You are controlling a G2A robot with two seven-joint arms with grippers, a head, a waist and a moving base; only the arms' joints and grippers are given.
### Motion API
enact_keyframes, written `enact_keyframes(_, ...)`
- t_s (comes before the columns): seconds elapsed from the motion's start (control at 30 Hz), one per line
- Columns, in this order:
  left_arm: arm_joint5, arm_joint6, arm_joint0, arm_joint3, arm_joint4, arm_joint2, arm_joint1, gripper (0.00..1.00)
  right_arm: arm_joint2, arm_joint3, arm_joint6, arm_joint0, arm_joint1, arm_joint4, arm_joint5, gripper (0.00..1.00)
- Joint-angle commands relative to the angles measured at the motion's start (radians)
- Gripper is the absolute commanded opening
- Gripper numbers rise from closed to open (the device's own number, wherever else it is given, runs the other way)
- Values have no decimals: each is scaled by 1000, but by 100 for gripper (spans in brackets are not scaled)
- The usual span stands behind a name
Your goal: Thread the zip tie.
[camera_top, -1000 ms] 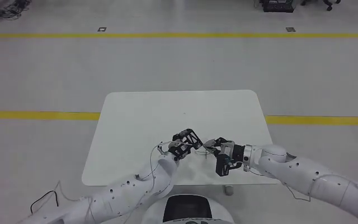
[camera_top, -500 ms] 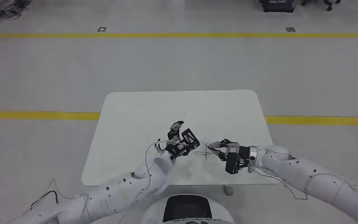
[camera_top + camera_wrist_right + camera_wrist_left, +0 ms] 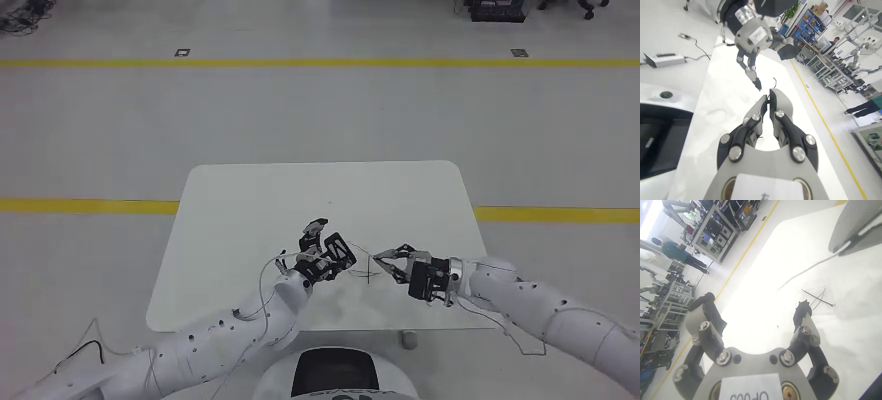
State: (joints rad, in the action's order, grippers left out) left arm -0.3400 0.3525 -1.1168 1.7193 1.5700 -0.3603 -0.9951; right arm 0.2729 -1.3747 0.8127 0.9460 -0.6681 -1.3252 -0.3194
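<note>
My right gripper [image 3: 767, 95] is shut on a thin black zip tie [image 3: 773, 81], whose long end sticks out past the fingertips. In the top view the right gripper [image 3: 386, 257] hovers over the table, a little right of its middle. My left gripper [image 3: 756, 299] is open and holds nothing; it sits just left of the right one [image 3: 328, 240]. In the right wrist view one left fingertip [image 3: 757, 84] hangs close to the held tie without touching it. Another black zip tie [image 3: 818, 299] lies on the table between the two grippers [image 3: 368, 266], crossed by a thin dark line.
The white table [image 3: 260, 200] has rounded corners and bare room on its far half. A yellow floor line [image 3: 90, 206] runs behind it. A grey box with a cable [image 3: 664, 59] lies on the floor beside the table.
The left gripper has opened and drawn slightly away from the right one. The right gripper has shifted a little to the right, still holding the tie.
</note>
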Motion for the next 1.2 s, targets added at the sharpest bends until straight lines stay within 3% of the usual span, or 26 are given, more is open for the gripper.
enact_keyframes(0.0,0,0,0,0,0,0,0,100,-6,12,40,6,1,60,-21,0)
enact_keyframes(0.17,0,0,0,0,0,0,0,100,-103,10,58,-41,10,185,-21,0)
enact_keyframes(0.47,0,0,0,0,0,0,0,100,-103,-85,-4,-12,32,360,-21,0)
enact_keyframes(0.83,0,0,0,0,0,0,0,100,-103,-85,-4,-12,32,360,-21,0)
enact_keyframes(1.03,0,0,0,0,0,0,0,100,-103,-169,-47,21,39,483,-21,0)
enact_keyframes(1.17,0,0,0,0,0,0,0,100,-103,-249,-94,33,68,557,-21,0)
